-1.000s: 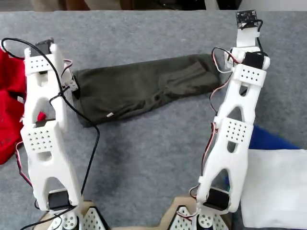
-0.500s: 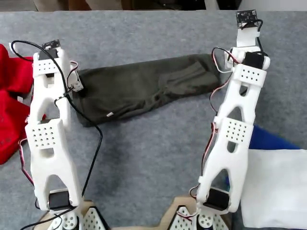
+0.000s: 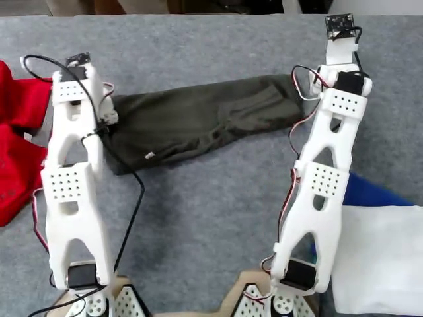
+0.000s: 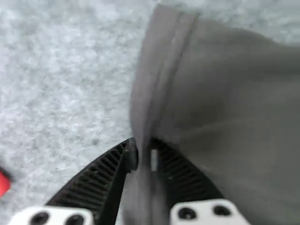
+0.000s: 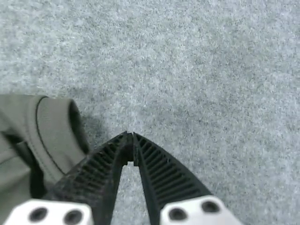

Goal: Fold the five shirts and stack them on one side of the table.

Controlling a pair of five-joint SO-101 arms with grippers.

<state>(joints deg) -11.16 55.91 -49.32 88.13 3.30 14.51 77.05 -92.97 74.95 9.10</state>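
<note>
Left gripper (image 4: 143,157) pinches the olive shirt's (image 3: 198,122) edge

Its jaws clamp a hem fold of the shirt, which lies stretched across the grey counter (image 3: 198,218). The right gripper (image 5: 131,147), tips together and empty, rests just beside the far end. A clean fold likely needs that end gripped too, both lifting evenly.

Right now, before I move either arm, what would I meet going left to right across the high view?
red shirt → left arm → olive shirt → right arm → white shirt
</note>
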